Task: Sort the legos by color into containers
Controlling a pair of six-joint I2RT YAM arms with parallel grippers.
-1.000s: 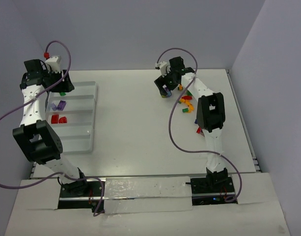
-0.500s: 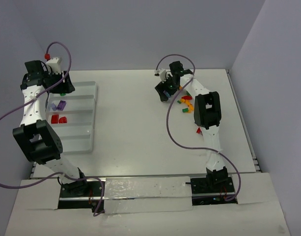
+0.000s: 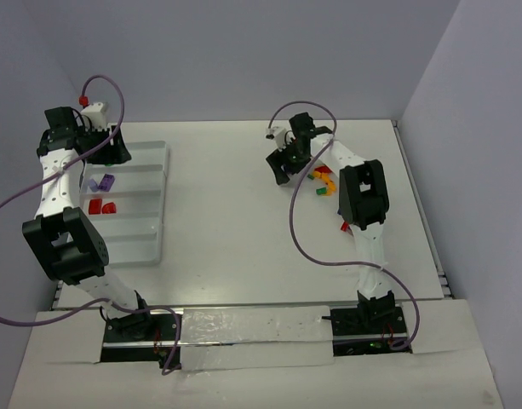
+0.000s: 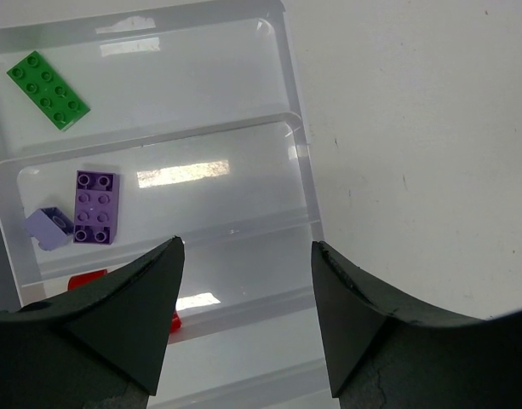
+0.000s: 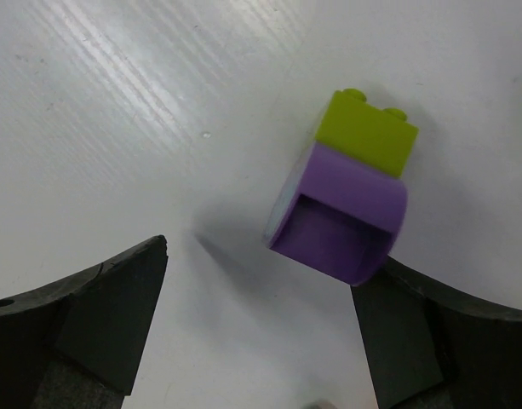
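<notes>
The purple lego [image 5: 341,217] with a lime lego [image 5: 368,133] stuck to it lies on the table between my right gripper's [image 5: 262,260] jaws. It rests against the right fingertip [image 5: 388,298] and stands apart from the left one; the gripper is open. From above, the right gripper [image 3: 282,169] is low, left of a pile of legos [image 3: 325,180]. My left gripper [image 4: 243,247] hovers open and empty over the containers [image 4: 296,162]. These hold a green lego [image 4: 48,78], purple legos [image 4: 96,206] and two partly hidden red ones [image 4: 88,278].
The containers' tray [image 3: 163,183] lies at the far left of the table. Red and blue legos sit by the right arm's elbow. The right table edge [image 3: 418,204] runs well to the right of the pile.
The right gripper has dropped lower and shifted slightly toward my base over the purple-and-lime piece, its jaws narrowing a little. The left gripper has barely moved above the tray.
</notes>
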